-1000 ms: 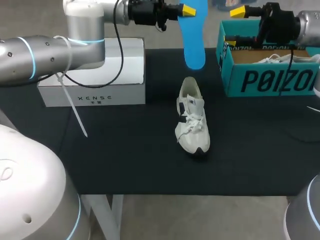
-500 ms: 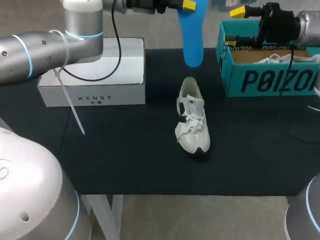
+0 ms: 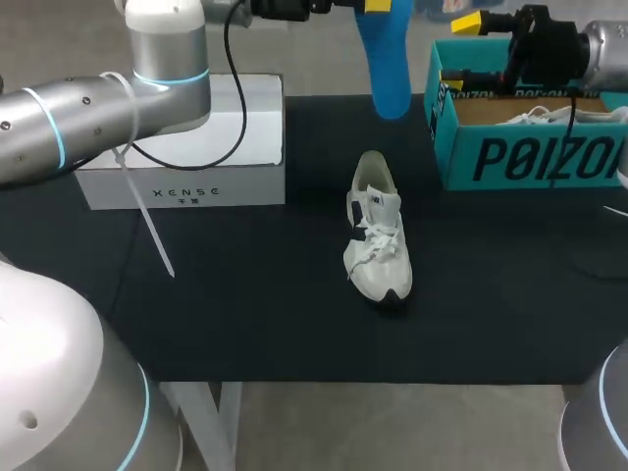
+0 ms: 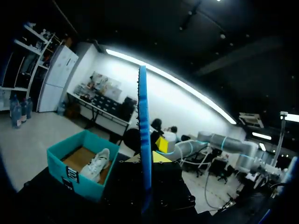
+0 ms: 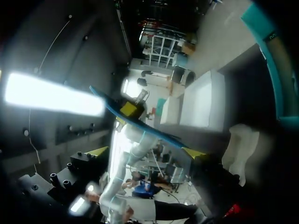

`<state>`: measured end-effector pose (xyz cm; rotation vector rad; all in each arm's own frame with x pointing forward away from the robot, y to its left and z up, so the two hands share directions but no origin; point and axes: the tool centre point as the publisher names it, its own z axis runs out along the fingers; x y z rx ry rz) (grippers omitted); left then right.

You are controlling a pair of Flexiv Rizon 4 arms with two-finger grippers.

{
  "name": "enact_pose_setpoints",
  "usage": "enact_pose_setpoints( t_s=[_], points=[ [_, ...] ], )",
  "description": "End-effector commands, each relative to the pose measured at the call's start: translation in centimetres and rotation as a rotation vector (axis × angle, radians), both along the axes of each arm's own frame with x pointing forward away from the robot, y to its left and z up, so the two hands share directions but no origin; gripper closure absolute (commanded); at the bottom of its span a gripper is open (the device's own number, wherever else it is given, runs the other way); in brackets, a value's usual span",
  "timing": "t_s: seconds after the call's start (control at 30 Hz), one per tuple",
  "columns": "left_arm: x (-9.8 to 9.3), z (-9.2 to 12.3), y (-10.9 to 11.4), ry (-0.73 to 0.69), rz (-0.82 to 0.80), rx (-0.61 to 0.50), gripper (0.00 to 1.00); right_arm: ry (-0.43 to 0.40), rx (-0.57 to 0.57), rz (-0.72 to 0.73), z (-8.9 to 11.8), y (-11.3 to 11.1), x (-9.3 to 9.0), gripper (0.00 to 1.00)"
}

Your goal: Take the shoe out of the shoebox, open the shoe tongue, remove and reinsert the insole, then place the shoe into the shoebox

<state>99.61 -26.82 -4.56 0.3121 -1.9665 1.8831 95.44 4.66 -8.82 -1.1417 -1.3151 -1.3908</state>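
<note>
One insole (image 3: 388, 59), pinched in my left fingers (image 3: 373, 6), has risen higher above the shoe (image 3: 376, 235); reinserting comes next; right fingers (image 3: 467, 22) gape wide.

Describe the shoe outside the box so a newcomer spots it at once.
Start at the black table. Between the white box and the teal shoebox, the white shoe lies alone on the tabletop; the other shoe sits inside the shoebox.

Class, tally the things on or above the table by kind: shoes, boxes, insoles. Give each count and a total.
Shoes: 2, the white shoe on the table and the boxed shoe.
Boxes: 2, the teal shoebox and the white box.
Insoles: 1, the blue insole.
Total: 5.
</note>
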Motion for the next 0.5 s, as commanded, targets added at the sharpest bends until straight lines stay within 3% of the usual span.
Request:
enact_pose_setpoints(
  t_s=[0.03,0.27,0.4,0.43,0.5],
  points=[
    [-0.2,0.0,0.1,-0.001,0.004,0.001,1.0,0.001,-0.002,0.0,0.0,0.1,0.0,0.0],
    [-0.2,0.0,0.1,-0.001,0.004,0.001,1.0,0.001,-0.002,0.0,0.0,0.1,0.0,0.0],
    [2.7,2.5,-0.3,-0.345,0.096,-0.006,1.0,0.001,-0.002,0.0,0.0,0.1,0.0,0.0],
    [3.2,3.3,-0.3,-0.381,0.133,-0.058,1.0,0.001,-0.002,0.0,0.0,0.1,0.0,0.0],
    [3.9,4.3,-0.4,-0.549,0.116,-0.036,1.0,0.001,-0.002,0.0,0.0,0.1,0.0,0.0]
  ],
)
